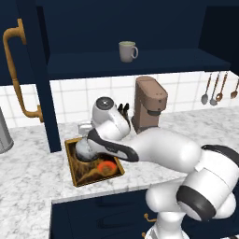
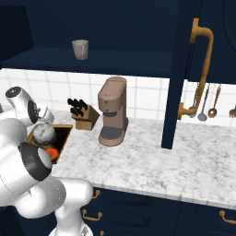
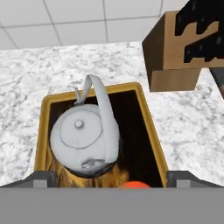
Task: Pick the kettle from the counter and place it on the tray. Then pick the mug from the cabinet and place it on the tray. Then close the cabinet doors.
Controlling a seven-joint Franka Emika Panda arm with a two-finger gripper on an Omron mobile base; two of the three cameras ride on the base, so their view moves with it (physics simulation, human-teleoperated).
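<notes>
The silver-grey kettle (image 3: pixel 85 138) sits upright in the back part of the dark brown tray (image 3: pixel 151 131), its wire handle arched over the lid. My gripper (image 3: pixel 116 180) hangs just above it, open, one fingertip (image 3: pixel 43 178) on each side and nothing between them. From the base views the kettle (image 1: pixel 83 150) (image 2: pixel 44 133) is partly hidden by my arm, and it rests on the tray (image 1: pixel 73 175) (image 2: pixel 64 127) on the marbled counter (image 1: pixel 28 179). The beige mug (image 1: pixel 127 51) (image 2: pixel 80 49) stands on the shelf of the open navy cabinet (image 1: pixel 140 63). Both cabinet doors (image 1: pixel 28 70) (image 2: pixel 182 69) stand open.
A brown coffee machine (image 1: pixel 149 102) (image 2: pixel 113 113) stands right of the tray. A knife block (image 3: pixel 179 52) (image 2: pixel 85 117) sits just behind the tray by the tiled wall. Utensils (image 1: pixel 214 88) (image 2: pixel 207 101) hang on the wall at right. The open doors' brass handles (image 1: pixel 14 70) (image 2: pixel 203 69) jut over the counter.
</notes>
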